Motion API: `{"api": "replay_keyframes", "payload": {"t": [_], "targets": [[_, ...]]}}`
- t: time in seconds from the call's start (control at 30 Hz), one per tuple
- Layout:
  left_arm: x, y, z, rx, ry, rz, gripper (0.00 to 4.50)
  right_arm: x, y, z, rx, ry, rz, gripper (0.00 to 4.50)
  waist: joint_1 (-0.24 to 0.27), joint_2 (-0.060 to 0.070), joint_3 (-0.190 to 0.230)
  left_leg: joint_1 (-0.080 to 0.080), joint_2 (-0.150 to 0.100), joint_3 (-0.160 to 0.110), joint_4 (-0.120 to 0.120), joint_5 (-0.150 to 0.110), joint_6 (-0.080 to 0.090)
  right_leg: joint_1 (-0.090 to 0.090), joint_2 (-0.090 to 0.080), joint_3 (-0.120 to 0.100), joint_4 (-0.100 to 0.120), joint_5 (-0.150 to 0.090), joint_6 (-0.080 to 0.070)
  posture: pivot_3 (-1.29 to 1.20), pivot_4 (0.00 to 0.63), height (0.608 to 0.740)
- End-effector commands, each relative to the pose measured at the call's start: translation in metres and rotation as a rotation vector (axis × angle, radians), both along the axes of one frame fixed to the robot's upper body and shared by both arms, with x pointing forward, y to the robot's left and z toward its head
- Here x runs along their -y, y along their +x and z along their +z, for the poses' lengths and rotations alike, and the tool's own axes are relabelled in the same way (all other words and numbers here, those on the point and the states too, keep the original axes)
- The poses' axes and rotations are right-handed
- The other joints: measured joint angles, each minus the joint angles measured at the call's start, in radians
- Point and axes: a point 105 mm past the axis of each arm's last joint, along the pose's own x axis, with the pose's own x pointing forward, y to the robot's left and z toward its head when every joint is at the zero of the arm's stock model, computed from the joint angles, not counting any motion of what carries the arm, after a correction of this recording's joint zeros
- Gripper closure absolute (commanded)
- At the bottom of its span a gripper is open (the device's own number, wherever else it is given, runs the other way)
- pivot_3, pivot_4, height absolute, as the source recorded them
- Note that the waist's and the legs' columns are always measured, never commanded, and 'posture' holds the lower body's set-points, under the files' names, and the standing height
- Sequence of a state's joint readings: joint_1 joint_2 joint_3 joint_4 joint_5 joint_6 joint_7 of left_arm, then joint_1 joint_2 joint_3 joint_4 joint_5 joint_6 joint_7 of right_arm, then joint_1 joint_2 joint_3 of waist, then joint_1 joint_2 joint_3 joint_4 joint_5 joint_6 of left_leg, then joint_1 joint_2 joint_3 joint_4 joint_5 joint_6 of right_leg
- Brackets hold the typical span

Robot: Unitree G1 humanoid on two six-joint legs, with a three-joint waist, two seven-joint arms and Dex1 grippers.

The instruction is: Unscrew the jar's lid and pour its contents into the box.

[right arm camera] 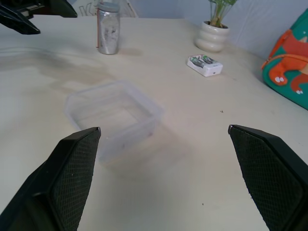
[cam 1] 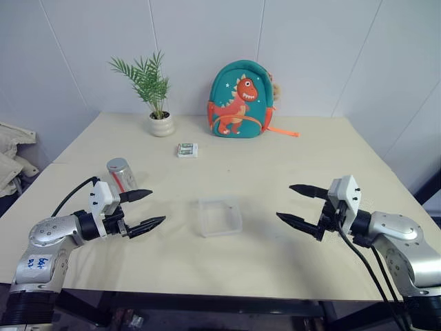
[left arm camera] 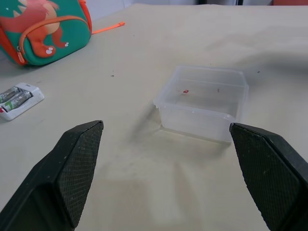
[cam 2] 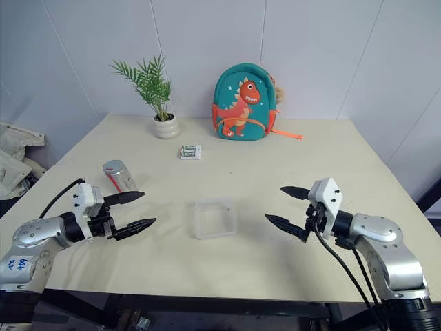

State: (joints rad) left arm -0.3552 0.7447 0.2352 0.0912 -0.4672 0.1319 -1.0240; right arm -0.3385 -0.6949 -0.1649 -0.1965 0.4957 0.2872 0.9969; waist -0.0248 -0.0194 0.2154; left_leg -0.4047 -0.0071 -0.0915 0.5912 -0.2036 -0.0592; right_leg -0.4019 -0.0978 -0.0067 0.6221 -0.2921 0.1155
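At far left, left gripper [cam 1: 141,209] hovers above the surface [cam 1: 275,165], jaws spread wide, empty. Jar [cam 1: 120,175] stands upright just behind it, apart from the jaws, lid [cam 1: 117,164] on top and apparently screwed down. Plant pot [cam 1: 160,124] sits at the back edge; battery packet [cam 1: 187,149] lies in front of it. Box [cam 1: 220,216] sits mid-surface between the two grippers, holding at most a speck or two. Backpack [cam 1: 240,101] leans on the wall behind. Right gripper [cam 1: 302,205] hovers right of the box, jaws spread, empty. Judgement: task not started. Left to do: grasp jar, unscrew lid, tip contents into box.
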Motion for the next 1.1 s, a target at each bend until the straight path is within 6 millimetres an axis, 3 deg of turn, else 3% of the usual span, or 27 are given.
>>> {"api": "replay_keyframes", "payload": {"t": [0.03,0.2,0.3,0.5,0.73,1.1], "targets": [[-0.006,-0.004,0.013,0.046,0.000,0.016,0.02,-0.009,-0.009,0.014,0.081,-0.007,0.069,0.00,-0.001,0.000,0.000,0.000,0.001,0.001,0.000,0.000,0.000,0.000,0.000,0.000,0.000,0.000,-0.001,0.00,0.150,0.740],[-0.032,-0.009,-0.001,0.045,-0.029,0.209,0.02,-0.026,-0.004,0.011,0.038,0.015,0.150,0.00,-0.010,0.000,0.000,0.003,0.004,0.007,0.000,-0.001,0.000,0.000,0.002,0.004,-0.001,0.002,-0.003,0.00,0.150,0.740],[-0.060,-0.008,-0.006,0.079,-0.068,0.445,0.02,-0.042,0.003,0.020,0.045,0.051,0.196,0.00,-0.006,0.000,0.000,0.004,0.005,0.009,0.000,-0.001,0.000,-0.001,0.003,0.006,-0.001,0.003,-0.003,0.00,0.150,0.740],[-0.096,-0.004,-0.003,0.152,-0.209,0.773,0.02,-0.079,0.013,0.043,0.057,0.131,0.279,0.00,0.001,-0.001,0.000,0.004,0.004,0.010,0.002,-0.001,0.000,-0.002,0.003,0.008,-0.001,0.005,-0.002,0.00,0.150,0.740],[-0.097,0.029,-0.008,0.155,-0.298,0.827,0.02,-0.119,0.016,0.059,0.085,0.197,0.360,0.00,0.015,-0.002,-0.001,0.001,0.004,0.012,0.003,0.000,-0.001,-0.006,0.004,0.009,0.001,0.009,-0.002,0.00,0.150,0.740],[-0.097,0.072,-0.004,0.157,-0.295,0.804,0.02,-0.130,-0.001,0.069,0.164,0.195,0.392,0.00,0.014,-0.003,-0.001,0.000,0.004,0.017,0.003,-0.001,0.000,-0.009,0.004,0.012,0.003,0.010,0.000,0.00,0.150,0.740]]}}
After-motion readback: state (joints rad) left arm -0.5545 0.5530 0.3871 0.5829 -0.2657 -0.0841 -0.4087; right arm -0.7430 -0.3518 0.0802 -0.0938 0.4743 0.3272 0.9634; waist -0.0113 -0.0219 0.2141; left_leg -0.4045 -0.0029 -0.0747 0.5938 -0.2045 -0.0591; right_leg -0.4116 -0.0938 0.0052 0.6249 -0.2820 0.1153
